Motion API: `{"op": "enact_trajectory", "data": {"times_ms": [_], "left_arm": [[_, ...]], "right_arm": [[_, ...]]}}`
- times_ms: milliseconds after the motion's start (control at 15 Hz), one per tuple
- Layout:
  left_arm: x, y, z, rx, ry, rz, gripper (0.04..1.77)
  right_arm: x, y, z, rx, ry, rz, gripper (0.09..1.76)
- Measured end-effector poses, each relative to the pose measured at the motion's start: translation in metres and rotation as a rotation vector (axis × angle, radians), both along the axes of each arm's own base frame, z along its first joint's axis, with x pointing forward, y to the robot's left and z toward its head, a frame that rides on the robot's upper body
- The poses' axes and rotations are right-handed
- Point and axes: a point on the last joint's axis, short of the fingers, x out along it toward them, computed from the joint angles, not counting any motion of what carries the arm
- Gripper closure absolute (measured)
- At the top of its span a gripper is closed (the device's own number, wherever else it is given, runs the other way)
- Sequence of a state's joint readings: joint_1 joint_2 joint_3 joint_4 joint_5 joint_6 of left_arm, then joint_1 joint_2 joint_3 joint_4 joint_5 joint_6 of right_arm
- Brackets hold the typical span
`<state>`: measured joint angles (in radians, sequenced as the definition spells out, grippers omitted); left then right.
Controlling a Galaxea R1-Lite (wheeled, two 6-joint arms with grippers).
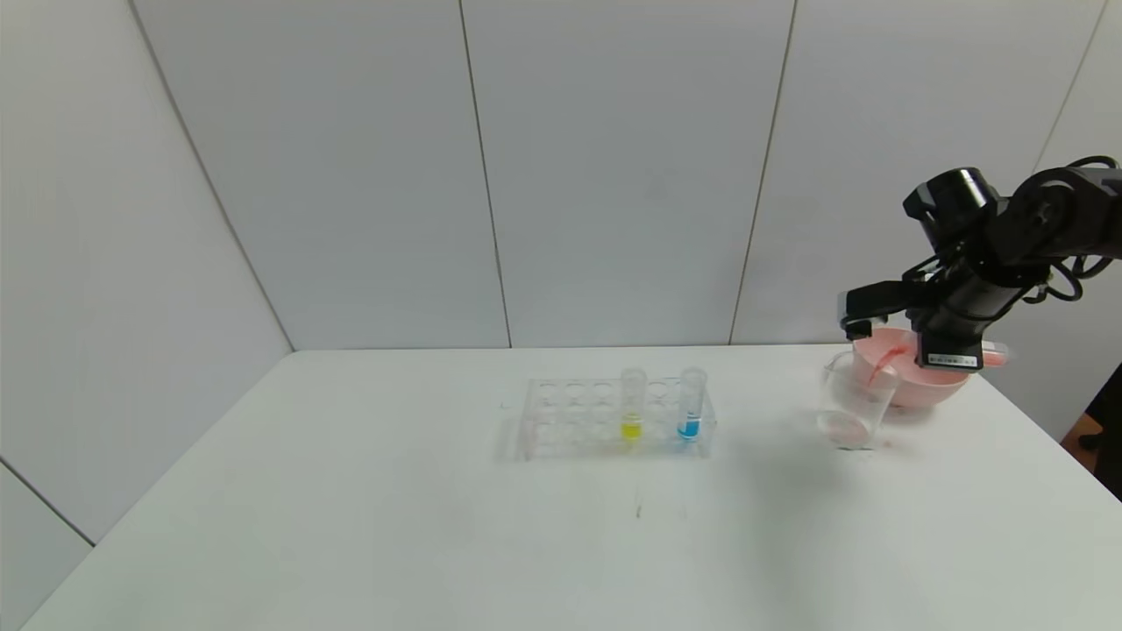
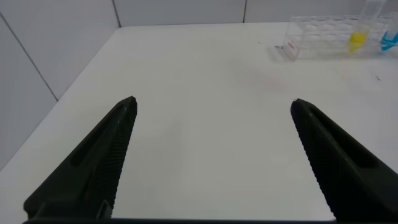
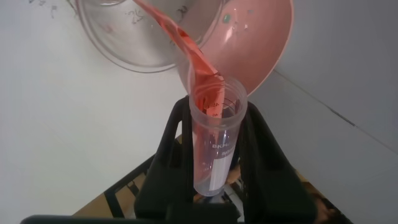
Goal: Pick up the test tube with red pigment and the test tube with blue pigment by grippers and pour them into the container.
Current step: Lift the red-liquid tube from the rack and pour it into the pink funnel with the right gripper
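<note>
My right gripper (image 1: pixel 877 326) is shut on the test tube with red pigment (image 3: pixel 214 137) and holds it tipped over the container, a clear glass beaker (image 1: pixel 857 399), at the table's far right. A red stream (image 3: pixel 180 43) runs from the tube's mouth into the beaker (image 3: pixel 124 37). The test tube with blue pigment (image 1: pixel 691 407) stands upright in the clear rack (image 1: pixel 561 421) at mid-table; it also shows in the left wrist view (image 2: pixel 390 42). My left gripper (image 2: pixel 213 102) is open and empty above bare table, away from the rack, and is out of the head view.
A tube with yellow liquid (image 1: pixel 632 407) stands in the rack beside the blue one. A pink round bowl (image 1: pixel 929 390) sits right behind the beaker, under my right wrist. The table's right edge is close to the beaker.
</note>
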<state>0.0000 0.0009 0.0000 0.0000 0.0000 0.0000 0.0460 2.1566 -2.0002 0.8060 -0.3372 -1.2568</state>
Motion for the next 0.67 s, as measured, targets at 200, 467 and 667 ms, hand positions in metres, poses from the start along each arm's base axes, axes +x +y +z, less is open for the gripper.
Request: {"op": "enact_trajectory", "data": {"times_ms": [200, 467, 667], "left_arm": [[0.0, 0.0, 0.0, 0.0, 0.0, 0.0, 0.05], [0.0, 0.0, 0.0, 0.0, 0.0, 0.0, 0.05], [0.0, 0.0, 0.0, 0.0, 0.0, 0.0, 0.05]], "right_arm": [[0.004, 0.005, -0.001, -0.047, -0.02, 0.009, 1.36], [0.005, 0.014, -0.003, -0.064, -0.013, 0.046, 1.36], [0.004, 0.021, -0.002, -0.114, -0.009, 0.056, 1.36]]}}
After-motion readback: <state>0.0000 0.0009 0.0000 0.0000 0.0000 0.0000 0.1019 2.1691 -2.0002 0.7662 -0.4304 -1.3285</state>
